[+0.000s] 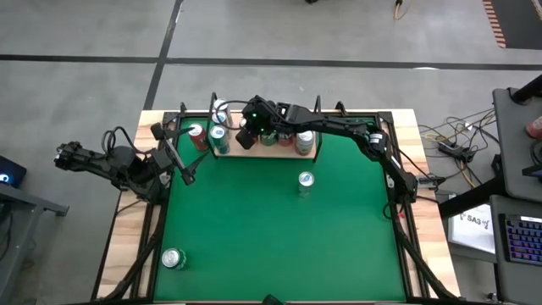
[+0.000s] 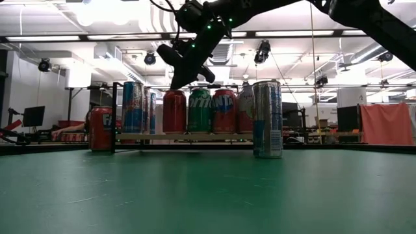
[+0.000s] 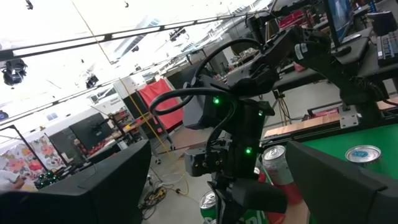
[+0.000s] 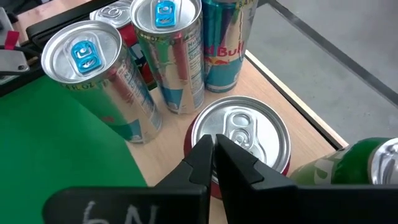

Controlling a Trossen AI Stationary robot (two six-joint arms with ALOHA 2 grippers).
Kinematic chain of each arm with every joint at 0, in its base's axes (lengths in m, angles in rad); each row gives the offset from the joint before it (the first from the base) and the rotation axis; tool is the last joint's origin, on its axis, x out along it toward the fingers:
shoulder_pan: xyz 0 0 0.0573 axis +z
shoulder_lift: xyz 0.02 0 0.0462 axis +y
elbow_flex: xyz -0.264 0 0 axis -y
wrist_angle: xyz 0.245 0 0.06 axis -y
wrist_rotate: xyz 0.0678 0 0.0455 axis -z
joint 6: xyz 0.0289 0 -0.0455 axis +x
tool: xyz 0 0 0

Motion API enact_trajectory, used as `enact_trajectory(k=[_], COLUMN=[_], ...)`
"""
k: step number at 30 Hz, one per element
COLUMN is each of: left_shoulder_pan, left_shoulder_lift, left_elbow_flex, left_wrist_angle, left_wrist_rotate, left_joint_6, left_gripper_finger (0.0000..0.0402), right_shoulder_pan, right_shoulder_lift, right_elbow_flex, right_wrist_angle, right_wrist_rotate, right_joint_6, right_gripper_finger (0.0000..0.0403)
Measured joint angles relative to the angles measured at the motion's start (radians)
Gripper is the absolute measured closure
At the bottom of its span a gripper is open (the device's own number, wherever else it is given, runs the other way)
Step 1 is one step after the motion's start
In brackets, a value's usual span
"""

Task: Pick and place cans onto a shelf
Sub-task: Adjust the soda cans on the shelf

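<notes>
1. The shelf (image 1: 254, 152) lies along the table's (image 1: 279, 246) top edge in the high view; green surface below it is mostly open.
2. The right gripper (image 4: 214, 158), jaws together, hovers over an upright red can (image 4: 239, 140).
3. Neighbouring cans (image 4: 171, 53) stand upright; one reads "Red Bull", seemingly.
4. The left gripper (image 1: 174, 161), jaws apart, waits at left.

A grey concrete floor (image 1: 279, 34) with dark seams surrounds the table. Beyond the table's right edge sits a desk (image 1: 518, 127) with a keyboard (image 1: 523, 239) and loose cables (image 1: 449, 140). Long ceiling strip lights (image 2: 292, 32) brighten the white-walled hall; an orange-red cloth (image 2: 387, 123) hangs at the right.
</notes>
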Motion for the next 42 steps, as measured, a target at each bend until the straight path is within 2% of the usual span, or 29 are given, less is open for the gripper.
enact_trajectory(k=[12, 42], left_shoulder_pan=[0.0, 0.0], left_shoulder_lift=[0.0, 0.0], left_elbow_flex=[0.0, 0.0], left_wrist_angle=[0.0, 0.0], left_wrist_rotate=[0.0, 0.0], left_joint_6=[0.002, 0.003], left_gripper_finger=[0.0045, 0.0045], right_shoulder_pan=[-0.037, -0.008], right_shoulder_lift=[0.001, -0.003], right_elbow_flex=[0.0, -0.006], right_wrist_angle=[0.057, -0.039], right_wrist_rotate=[0.005, -0.022], right_joint_6=[-0.032, 0.008], right_gripper_finger=[0.039, 0.039])
